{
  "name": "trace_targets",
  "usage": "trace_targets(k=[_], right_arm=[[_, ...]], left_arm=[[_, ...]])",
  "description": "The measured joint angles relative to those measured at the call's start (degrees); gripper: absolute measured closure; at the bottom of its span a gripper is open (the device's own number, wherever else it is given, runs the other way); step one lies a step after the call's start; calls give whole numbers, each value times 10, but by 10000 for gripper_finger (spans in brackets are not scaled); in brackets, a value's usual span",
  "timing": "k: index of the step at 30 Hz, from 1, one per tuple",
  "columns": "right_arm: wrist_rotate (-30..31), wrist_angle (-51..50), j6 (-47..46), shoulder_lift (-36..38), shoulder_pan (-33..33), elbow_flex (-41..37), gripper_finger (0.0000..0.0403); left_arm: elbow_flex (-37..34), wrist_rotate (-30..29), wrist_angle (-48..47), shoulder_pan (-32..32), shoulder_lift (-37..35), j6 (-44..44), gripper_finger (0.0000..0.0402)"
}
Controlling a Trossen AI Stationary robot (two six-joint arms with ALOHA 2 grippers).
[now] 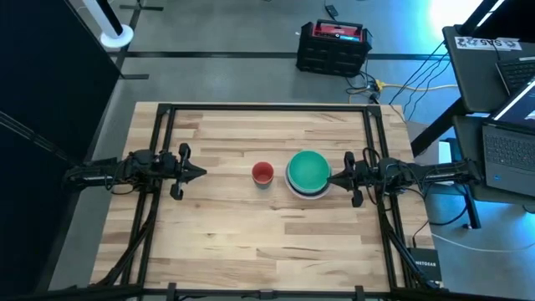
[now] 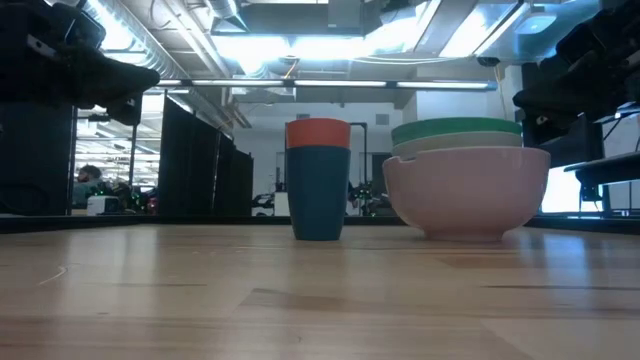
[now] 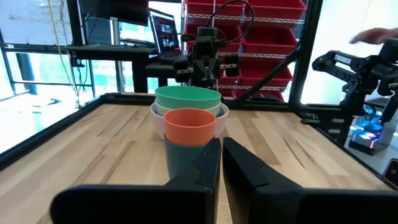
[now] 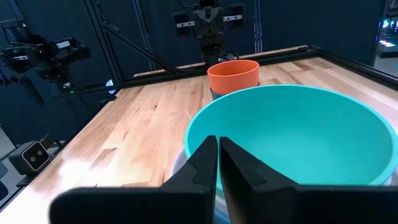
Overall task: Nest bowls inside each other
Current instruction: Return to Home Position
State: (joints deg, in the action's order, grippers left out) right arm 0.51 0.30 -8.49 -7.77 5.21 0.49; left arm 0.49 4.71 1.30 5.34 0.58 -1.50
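A stack of nested bowls stands right of the table's middle: a green bowl (image 1: 308,168) on top, a grey-white one (image 2: 455,143) under it, a large pink bowl (image 2: 466,190) at the bottom. Left of the stack a small red cup (image 1: 262,172) sits inside a dark blue one (image 2: 319,190). My left gripper (image 1: 203,173) hovers shut at the table's left side, pointing level at the bowls. My right gripper (image 1: 328,178) hovers shut just right of the stack, close to its rim; neither touches anything.
A black frame (image 1: 267,107) runs along the table's edges. Off the table stand a black and red case (image 1: 333,46) at the back and laptops (image 1: 510,150) at the right. Bare wood lies before and behind the bowls. A person's hand (image 3: 376,36) shows in the room.
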Motion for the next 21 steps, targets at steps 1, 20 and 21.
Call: trace_targets(k=[1, 20, 21], right_arm=[[0, 0, 2, 0, 0, 0, 402], [61, 13, 101, 77, -52, 0, 402], [59, 13, 101, 77, -52, 0, 402]], left_arm=[[0, 0, 0, 0, 0, 0, 402], [0, 0, 0, 0, -1, 0, 402], [0, 0, 1, 0, 0, 0, 402]])
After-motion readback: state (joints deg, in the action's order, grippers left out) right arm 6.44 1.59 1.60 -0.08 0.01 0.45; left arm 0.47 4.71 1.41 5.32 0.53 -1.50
